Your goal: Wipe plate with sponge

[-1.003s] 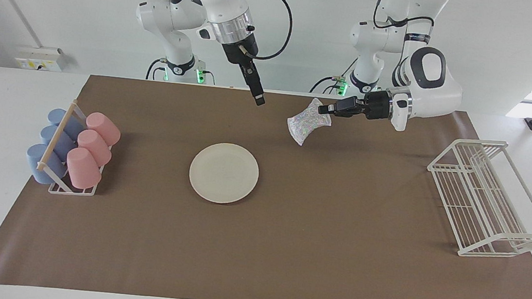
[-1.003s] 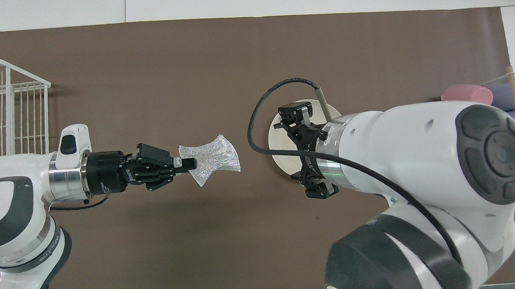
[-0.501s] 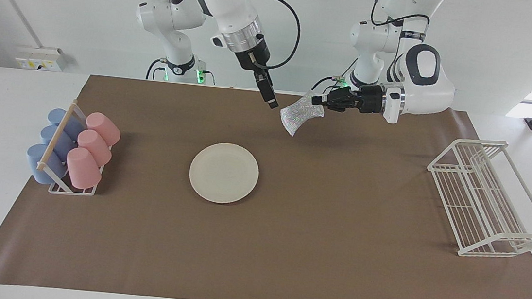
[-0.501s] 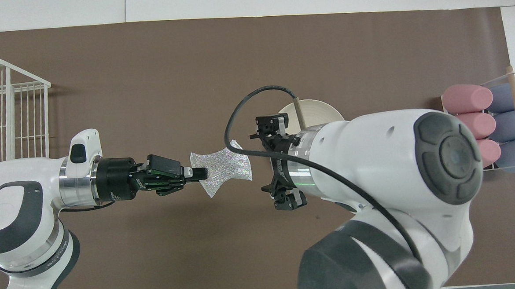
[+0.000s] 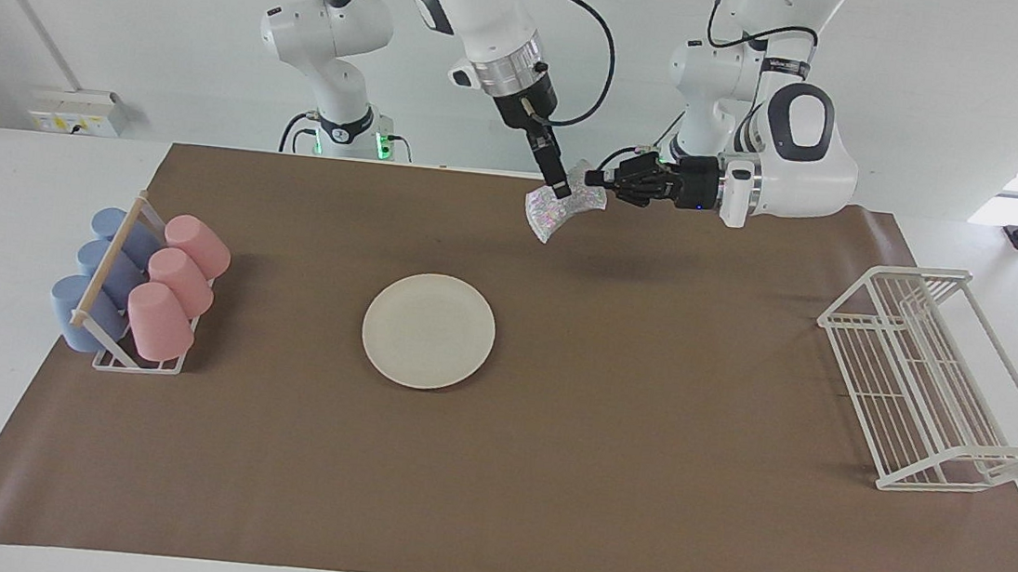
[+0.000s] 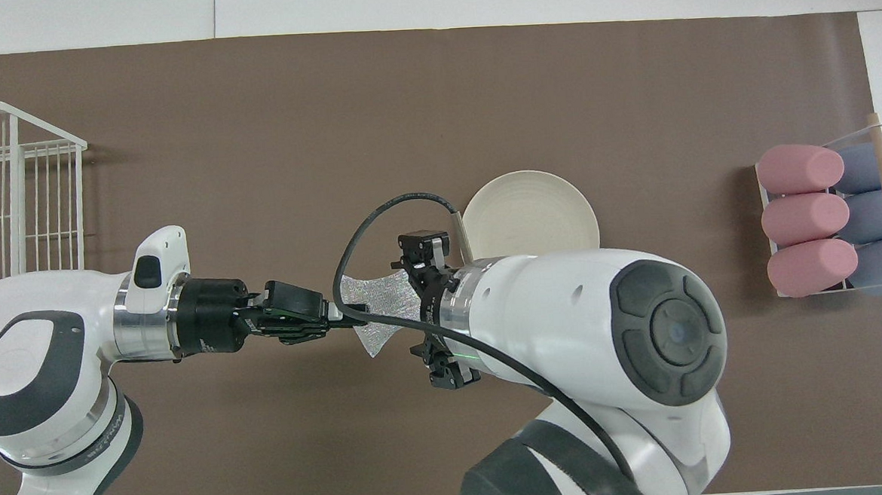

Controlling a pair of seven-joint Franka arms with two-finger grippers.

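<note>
The left hand (image 5: 595, 182) gripped the sponge (image 5: 557, 208) in mid-air over the brown mat (image 5: 547, 477), and the right hand (image 5: 559, 188) met the same sponge; its grip was still open. Farther out, the plate (image 5: 428, 331) lay bare on the worktop. The cup rack (image 5: 117, 304) held pink cups (image 5: 178, 284) and blue cups (image 5: 89, 283); the wire rack (image 5: 929, 383) held nothing.

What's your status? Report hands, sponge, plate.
Left hand shut on sponge, up over the mat. Right hand at the sponge, grip still open. Plate bare on the mat, nothing in the way.
</note>
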